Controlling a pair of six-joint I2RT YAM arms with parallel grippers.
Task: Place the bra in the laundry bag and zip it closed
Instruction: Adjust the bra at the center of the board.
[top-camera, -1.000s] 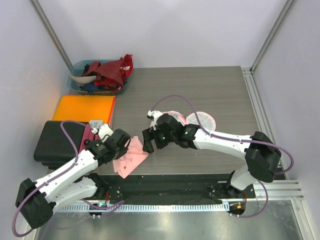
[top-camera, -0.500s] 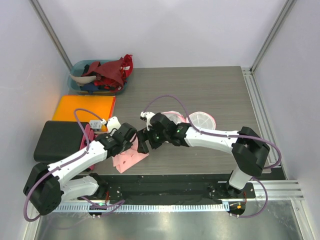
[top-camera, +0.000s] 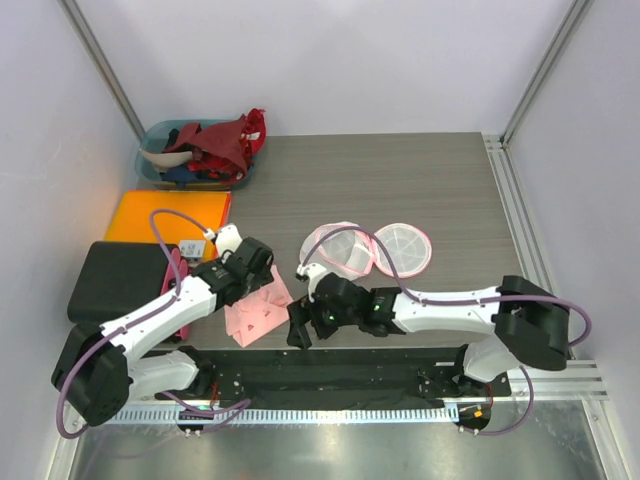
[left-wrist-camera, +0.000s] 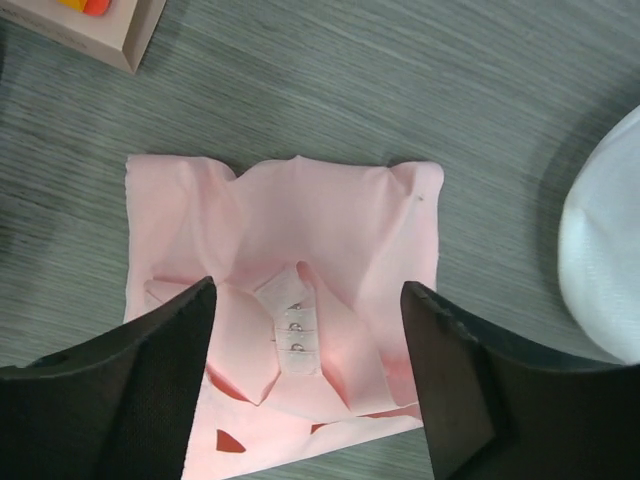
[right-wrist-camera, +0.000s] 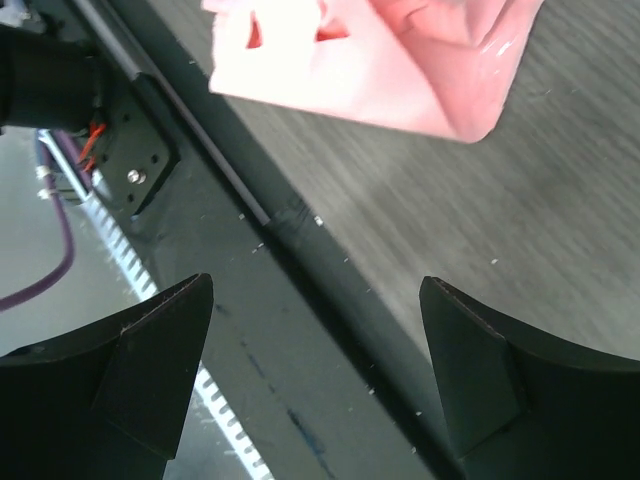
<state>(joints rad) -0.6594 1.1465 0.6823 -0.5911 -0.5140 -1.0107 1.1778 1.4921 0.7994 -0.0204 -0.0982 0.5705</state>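
Observation:
The bra (top-camera: 255, 312), pink and folded flat, lies on the table near the front edge. In the left wrist view the bra (left-wrist-camera: 300, 250) shows its hook strip between my fingers. My left gripper (top-camera: 259, 284) hovers just above it, open (left-wrist-camera: 308, 292) and holding nothing. My right gripper (top-camera: 298, 328) is to the right of the bra at the table's front edge, open (right-wrist-camera: 315, 370) and empty; a corner of the bra (right-wrist-camera: 400, 60) shows above its fingers. The laundry bag (top-camera: 345, 250) lies unzipped in two round white mesh halves with pink trim, behind the right arm.
A teal bin of clothes (top-camera: 195, 155) stands at the back left. An orange folder (top-camera: 170, 215) and a black case (top-camera: 115, 285) lie along the left side. A small cardboard box corner (left-wrist-camera: 100, 30) is near the bra. The black front rail (right-wrist-camera: 250, 330) runs under my right gripper.
My left gripper has opened and let go of the bra, which now lies flat. The right arm has swung down towards the front edge, uncovering the laundry bag.

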